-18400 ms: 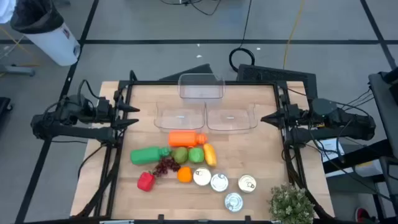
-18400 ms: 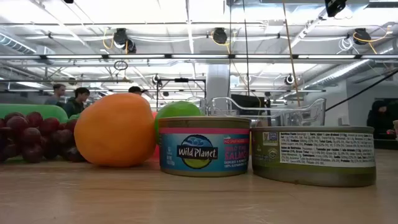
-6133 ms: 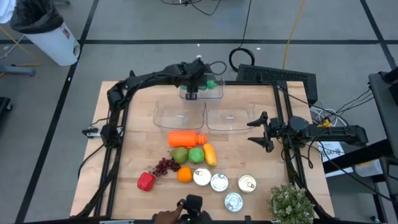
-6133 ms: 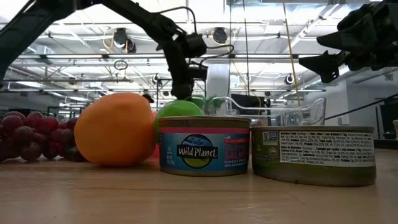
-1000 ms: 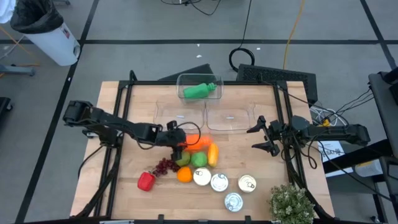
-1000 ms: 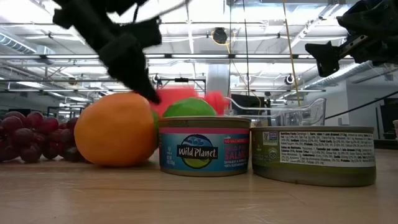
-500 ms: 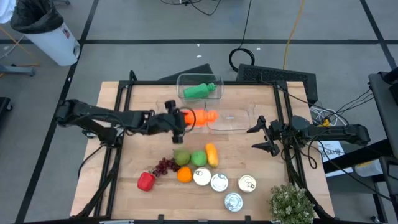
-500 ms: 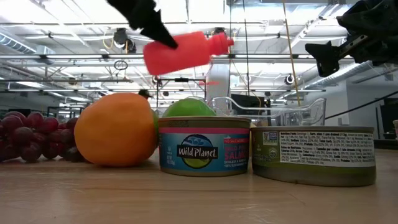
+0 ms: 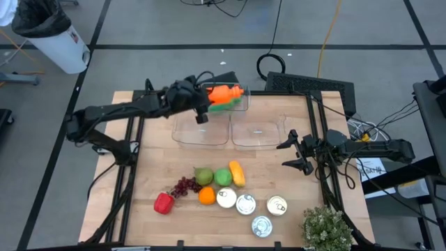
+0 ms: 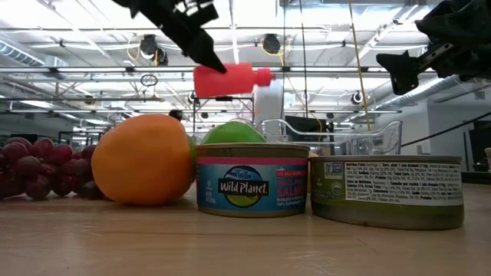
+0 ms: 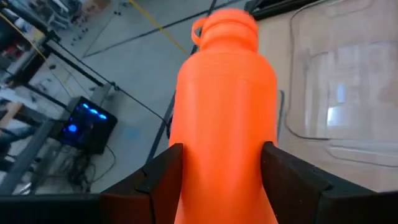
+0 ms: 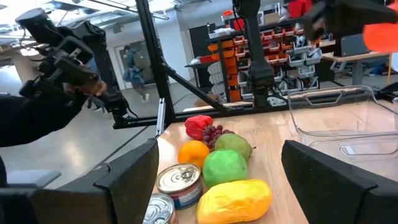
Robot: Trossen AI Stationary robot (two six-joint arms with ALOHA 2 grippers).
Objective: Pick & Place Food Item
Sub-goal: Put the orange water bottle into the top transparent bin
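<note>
My left gripper (image 9: 207, 97) is shut on an orange bottle (image 9: 224, 92), which hangs over the far clear container (image 9: 240, 107). A green bottle (image 9: 221, 105) lies on its side in that container. In the low view the orange bottle (image 10: 228, 80) is high above the table, its cap to the right. My right gripper (image 9: 293, 150) is open and empty, in the air by the table's right edge. The other food lies on the table at the near middle. My left gripper pinches the orange bottle's body near its base end (image 11: 186, 155) between its two fingers (image 11: 163, 174). The fingers come from the table's left, slanting down, and lie along the bottle. The bottle is lifted clear and about level, its cap (image 11: 225, 23) pointing toward the table's right.
Two more clear containers (image 9: 201, 130) (image 9: 259, 132) stand side by side in front of the far one. A pear, a lime, a yellow fruit (image 9: 236, 173), grapes, an orange (image 9: 206, 196), a red pepper (image 9: 162, 203) and several tins (image 9: 245, 204) lie near. A potted plant (image 9: 325, 229) stands at the near right corner.
My left gripper has lifted the orange bottle off the table from beside the fruit and carried it toward the far edge, over the left clear container, until it is above the far container. The bottle has stayed about level. My right arm has come down and its gripper has opened.
</note>
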